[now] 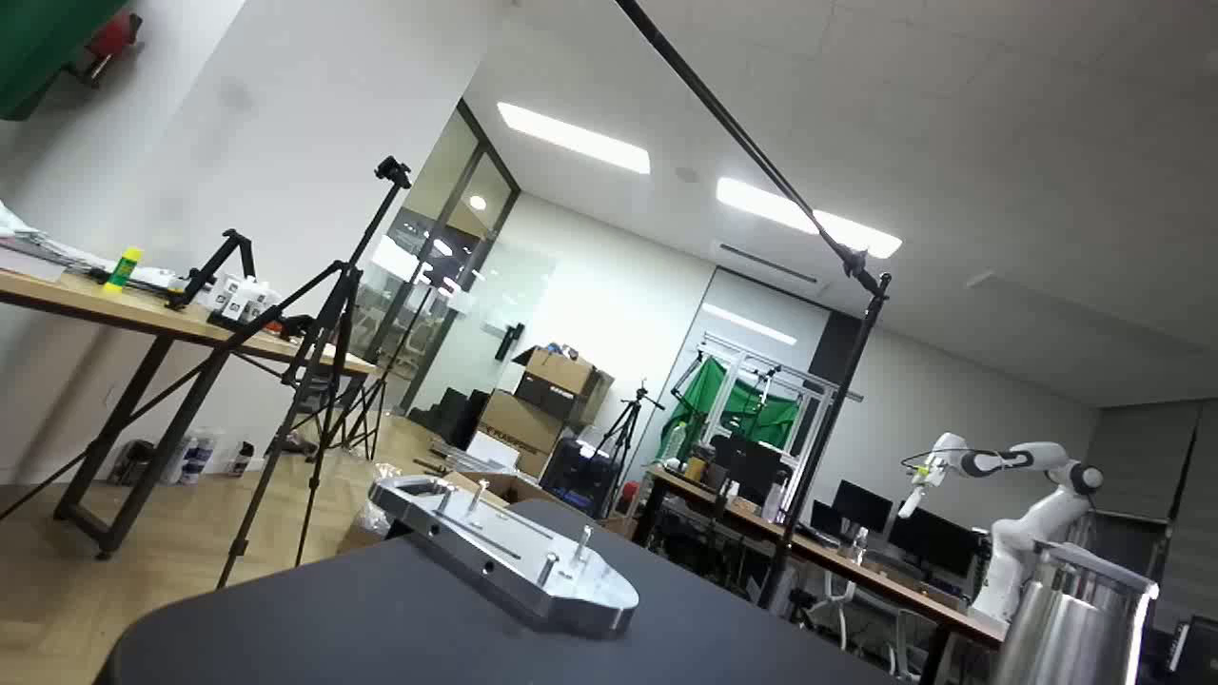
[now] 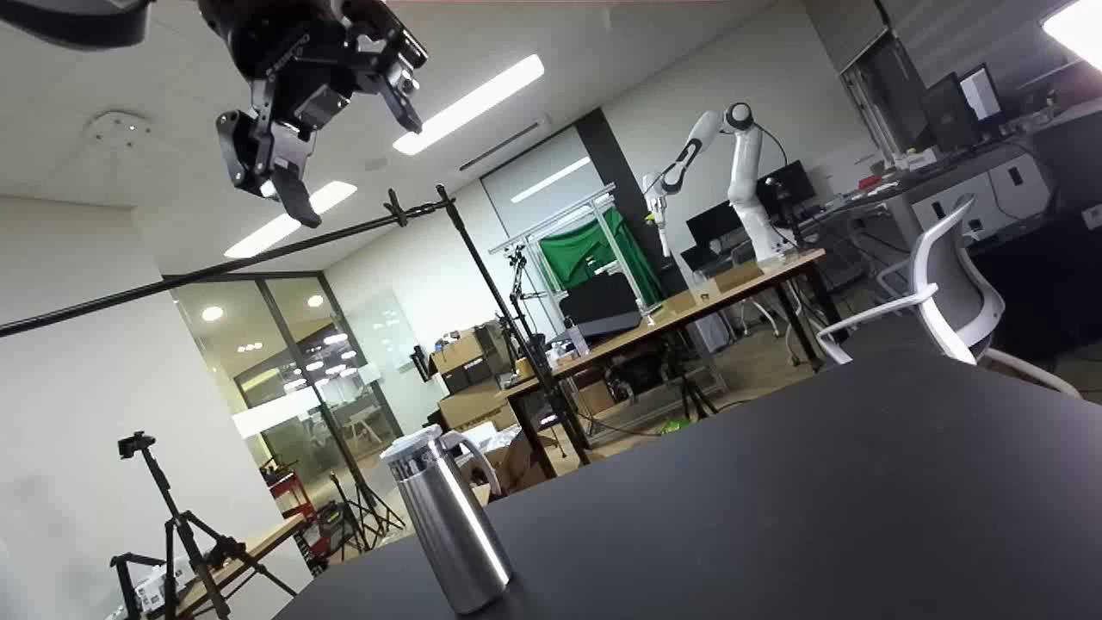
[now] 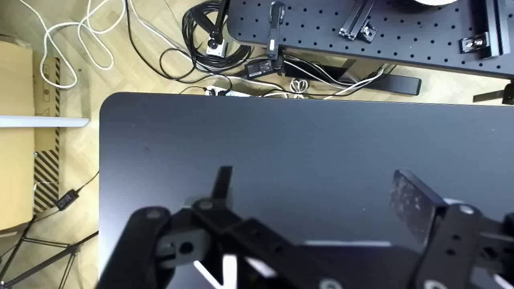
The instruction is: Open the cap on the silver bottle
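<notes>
The silver bottle (image 2: 456,542) stands on the dark table near its edge, with a curved handle at its upper side. Its cap (image 2: 411,443) sits on top of it. In an exterior view the bottle (image 1: 1070,633) is cut off at the lower right corner, with the cap (image 1: 1099,563) on it. My gripper (image 2: 357,168) is open and empty, high above the table and well apart from the bottle. In the wrist view the open fingers (image 3: 315,182) have only bare table top between them. The bottle does not show in the wrist view.
The dark table (image 3: 281,136) has rounded corners. A flat metal plate with several posts (image 1: 504,552) lies near its edge. A black perforated table (image 3: 317,36) and cables stand alongside. A white chair (image 2: 947,293) is beyond the table. A white robot arm (image 2: 745,172) stands in the background.
</notes>
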{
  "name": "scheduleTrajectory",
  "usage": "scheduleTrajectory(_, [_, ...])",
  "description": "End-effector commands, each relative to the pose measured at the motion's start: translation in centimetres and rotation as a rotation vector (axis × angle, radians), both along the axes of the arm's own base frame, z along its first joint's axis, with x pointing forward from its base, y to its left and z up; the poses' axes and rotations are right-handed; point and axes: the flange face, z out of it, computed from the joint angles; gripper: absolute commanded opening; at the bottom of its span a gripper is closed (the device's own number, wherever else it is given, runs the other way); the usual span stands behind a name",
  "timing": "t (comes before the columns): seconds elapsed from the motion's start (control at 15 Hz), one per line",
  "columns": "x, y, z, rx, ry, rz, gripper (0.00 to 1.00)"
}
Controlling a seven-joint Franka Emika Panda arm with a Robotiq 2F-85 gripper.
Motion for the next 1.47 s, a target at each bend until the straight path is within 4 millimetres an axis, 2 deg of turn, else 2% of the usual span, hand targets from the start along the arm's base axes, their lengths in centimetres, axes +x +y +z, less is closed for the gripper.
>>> scheduleTrajectory(0.0, [0.0,0.0,0.1,0.000,0.000,0.000,1.00])
scheduleTrajectory(0.53, [0.0,0.0,0.1,0.000,-0.001,0.000,1.00])
scheduleTrajectory(0.73, [3.1,-0.3,0.1,0.011,-0.072,-0.044,1.00])
scheduleTrajectory(0.8, [4.7,-0.1,-0.2,0.014,-0.091,-0.046,0.75])
scheduleTrajectory(0.87, [6.0,0.1,-0.6,0.017,-0.108,-0.054,0.74])
scheduleTrajectory(1.07, [10.9,1.9,-2.2,0.048,-0.147,-0.073,0.53])
scheduleTrajectory(1.27, [15.9,5.8,-3.3,0.124,-0.143,-0.101,0.33])
scheduleTrajectory(1.4, [18.4,8.8,-3.5,0.144,-0.151,-0.101,0.19])
